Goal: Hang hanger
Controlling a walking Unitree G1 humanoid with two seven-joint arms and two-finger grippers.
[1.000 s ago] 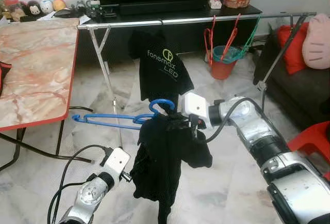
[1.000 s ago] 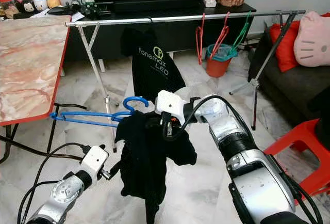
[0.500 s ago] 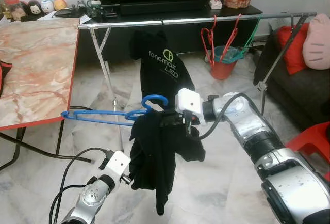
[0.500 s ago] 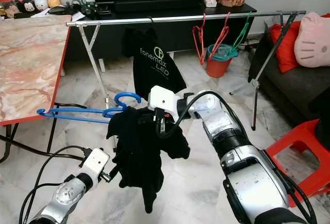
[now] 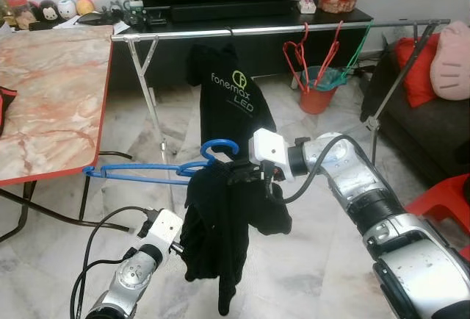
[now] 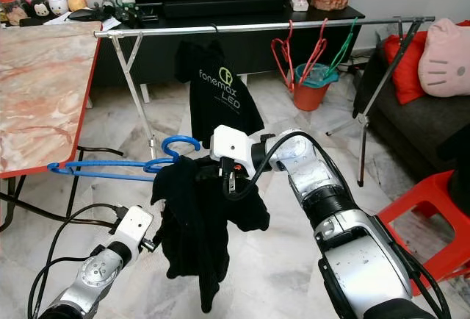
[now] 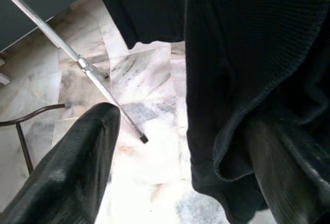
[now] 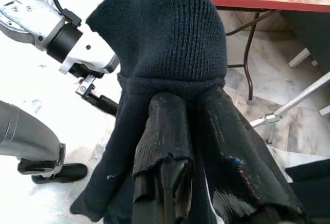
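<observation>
Since the rail [image 5: 279,29] is well above and ahead, the right gripper [image 5: 246,174] is clenched on the blue hanger [image 5: 158,173] near its hook — garment [image 5: 220,223] draped under it, hook up, prob. so it can be lifted onto the rail. Left gripper [image 7: 175,167] sits low w/ fingers [image 7: 72,167] spread, apparently steadying the cloth's hem — not gripping it.
</observation>
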